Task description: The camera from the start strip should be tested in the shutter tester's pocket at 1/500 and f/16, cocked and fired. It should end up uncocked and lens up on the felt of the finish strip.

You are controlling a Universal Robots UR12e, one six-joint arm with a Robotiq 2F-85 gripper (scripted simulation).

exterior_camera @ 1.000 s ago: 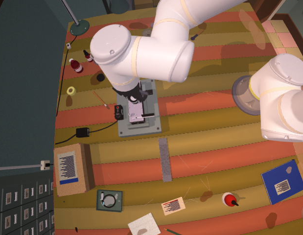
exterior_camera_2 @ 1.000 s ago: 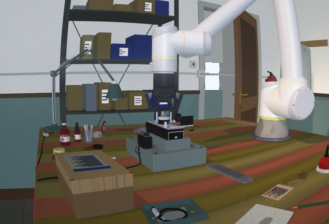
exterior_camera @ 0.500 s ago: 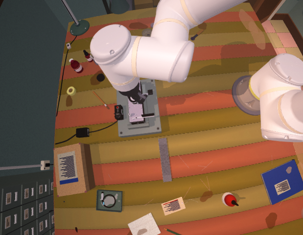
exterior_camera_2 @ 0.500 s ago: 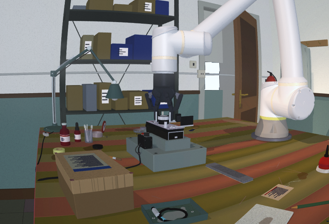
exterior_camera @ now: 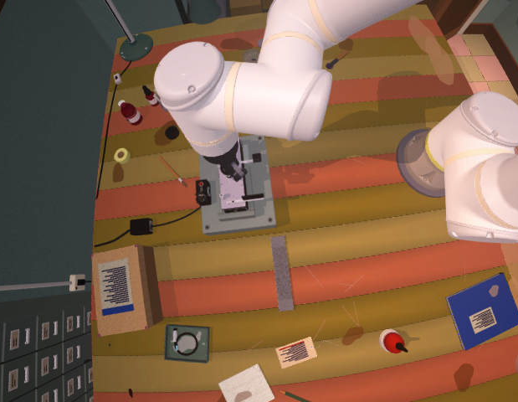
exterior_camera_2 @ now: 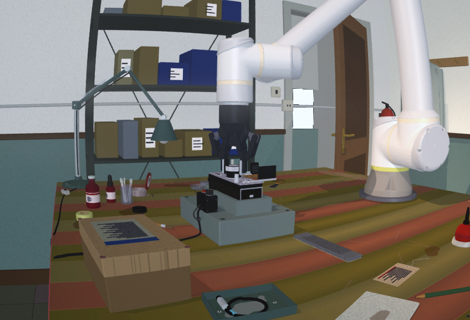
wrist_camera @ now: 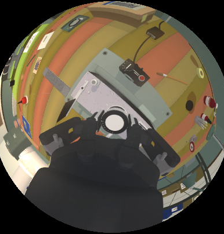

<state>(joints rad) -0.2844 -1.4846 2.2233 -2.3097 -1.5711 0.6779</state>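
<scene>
My gripper [wrist_camera: 113, 123] points straight down over the camera [exterior_camera_2: 236, 186], which sits in the pocket of the grey shutter tester [exterior_camera_2: 239, 214] at the middle of the bench, silver front face [wrist_camera: 95, 95] up. A round knurled lens barrel stands on the front face, ringed with fine marks. A black lever [exterior_camera: 252, 197] sticks out from the camera's side. The tester's black control box [wrist_camera: 134, 72] with a red button sits on its left edge. A grey felt strip [exterior_camera: 282, 273] lies on the bench in front of the tester. My gripper is closed on the lens barrel.
A cardboard box [exterior_camera_2: 131, 257] stands at the bench's near left corner, with a green tray [exterior_camera_2: 247, 302] beside it. Bottles [exterior_camera_2: 93, 193], a tape roll [exterior_camera: 121, 155] and a desk lamp [exterior_camera_2: 117, 116] line the left side. A blue book [exterior_camera: 484, 311] and red bulb [exterior_camera: 393, 341] lie right.
</scene>
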